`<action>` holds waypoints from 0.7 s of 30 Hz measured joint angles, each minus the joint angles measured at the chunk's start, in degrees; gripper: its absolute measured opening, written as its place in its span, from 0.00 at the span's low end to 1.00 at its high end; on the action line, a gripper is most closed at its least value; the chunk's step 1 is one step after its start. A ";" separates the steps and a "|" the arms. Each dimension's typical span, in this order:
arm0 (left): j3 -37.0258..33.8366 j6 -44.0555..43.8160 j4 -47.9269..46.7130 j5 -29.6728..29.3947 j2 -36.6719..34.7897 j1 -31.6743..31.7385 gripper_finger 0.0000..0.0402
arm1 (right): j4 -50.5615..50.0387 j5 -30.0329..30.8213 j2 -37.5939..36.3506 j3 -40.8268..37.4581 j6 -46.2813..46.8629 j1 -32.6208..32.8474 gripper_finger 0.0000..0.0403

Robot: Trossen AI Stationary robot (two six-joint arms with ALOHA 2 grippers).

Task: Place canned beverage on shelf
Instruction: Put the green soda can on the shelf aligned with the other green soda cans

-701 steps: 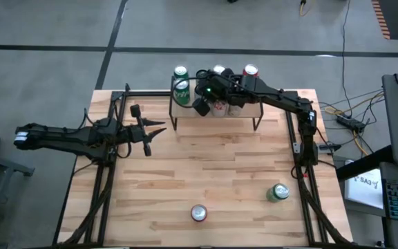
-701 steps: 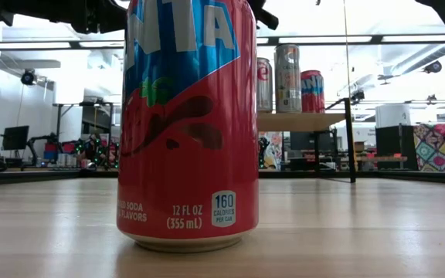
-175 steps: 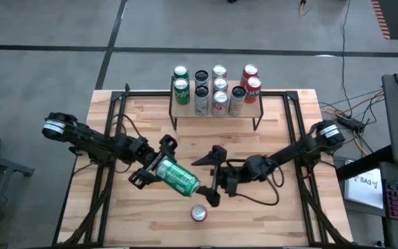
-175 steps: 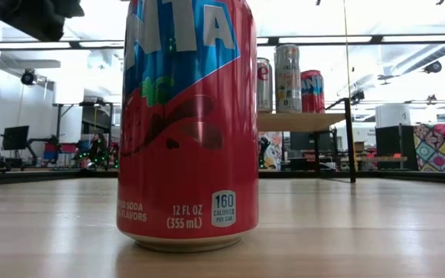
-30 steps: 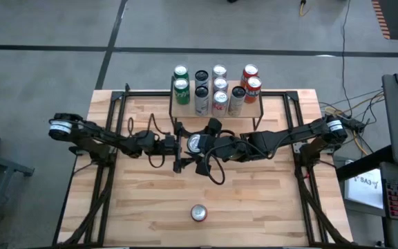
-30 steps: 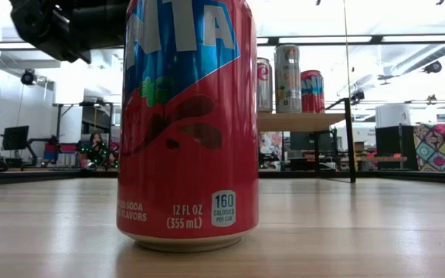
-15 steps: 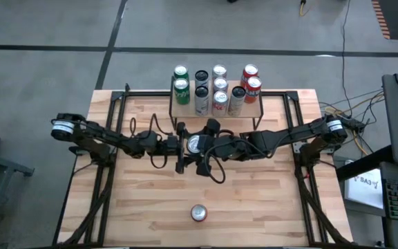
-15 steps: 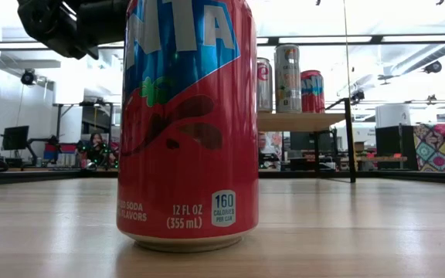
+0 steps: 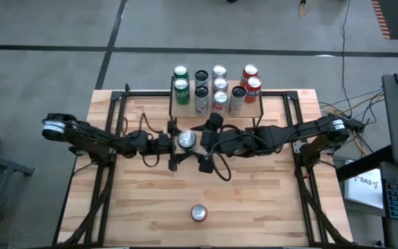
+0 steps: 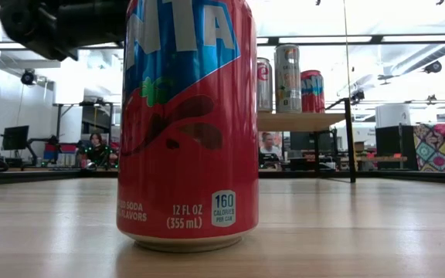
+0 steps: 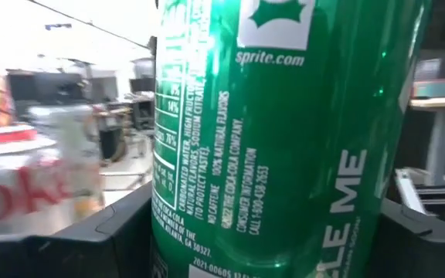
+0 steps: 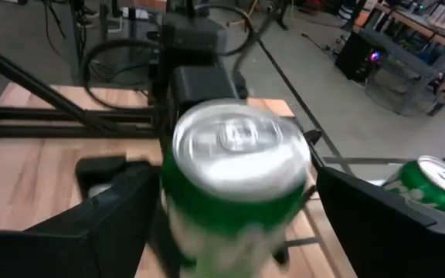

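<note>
Just in front of the shelf (image 9: pixel 216 105), we hold a green can (image 9: pixel 186 140) upright above the desk (image 9: pixel 254 200). Our left claw (image 9: pixel 173 144) squeezes the can's sides, so it does not fall. Our right claw (image 9: pixel 204 145) sits just beside the can with its fingers spread wide on both sides, not squeezing. We think the can is being passed from one arm to the other, because the right arm sits nearer the shelf.

On the shelf we count ten cans standing up: two green, some silver and dark, two red. They almost fill the top. One red can (image 9: pixel 198 213) waits alone at the desk's near edge.
</note>
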 joint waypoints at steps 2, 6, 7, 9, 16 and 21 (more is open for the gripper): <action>-2.50 1.12 0.02 -2.36 -3.00 0.04 0.73 | -3.07 0.23 0.00 2.23 0.03 -0.01 0.85; -7.25 1.72 -0.33 -8.39 -7.70 0.20 0.73 | -7.83 4.64 0.00 6.58 -1.63 -0.02 0.84; -8.26 1.59 -0.50 -9.99 -8.34 0.31 0.73 | -8.87 5.84 0.00 7.65 -1.98 -0.02 0.84; -10.18 1.15 -0.54 -11.53 -9.23 0.50 0.73 | -11.56 6.92 0.00 9.76 -2.99 0.00 0.83; -11.93 -1.92 -0.91 -9.97 -8.43 2.54 0.73 | -17.55 6.90 -0.08 14.48 -6.76 -0.09 0.81; -8.30 -0.80 -2.20 6.55 -7.85 6.86 0.73 | -19.83 6.83 -0.75 16.03 -11.17 -0.54 0.81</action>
